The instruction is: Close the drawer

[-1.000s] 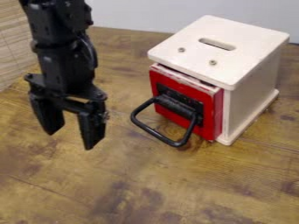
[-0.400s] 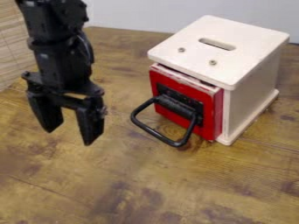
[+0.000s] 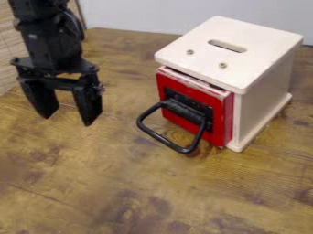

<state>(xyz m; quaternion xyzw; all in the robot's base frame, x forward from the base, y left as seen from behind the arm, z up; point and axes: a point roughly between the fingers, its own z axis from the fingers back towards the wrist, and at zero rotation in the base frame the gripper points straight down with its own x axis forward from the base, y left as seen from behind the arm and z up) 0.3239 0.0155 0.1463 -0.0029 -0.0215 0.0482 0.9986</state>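
Right now the pincer (image 3: 62, 103) hangs over the wooden table (image 3: 110, 192), fingers pointing down, spread apart w/ clear gap between them, nothing held. Both fingers (image 3: 91, 106) are black, tips close to the tabletop; can't tell if they touch it. Black arm (image 3: 49, 37) rises straight up from the pincer to the frame's top left.

Drawer (image 3: 193, 107) sits to the right of the pincer in the picture, well apart, no contact. It's red w/ dark slotted centre, set in a cream-white box (image 3: 244, 73). Drawer front stands slightly proud of the box face, approx. a thin red strip showing along its top edge and side, so it looks not fully in. Big black loop handle (image 3: 169, 128) hangs from the drawer front and juts out toward the pincer's side, lower end resting on or just above the table; it's the part of the drawer nearest the pincer, but there's open wood between them.

Box top, further right and higher than the pincer's tips, is white w/ one long slot (image 3: 228, 44) and two small dark dots nearer the front edge. Box stands upright on the table, turned at an angle to the camera, drawer side facing lower left.
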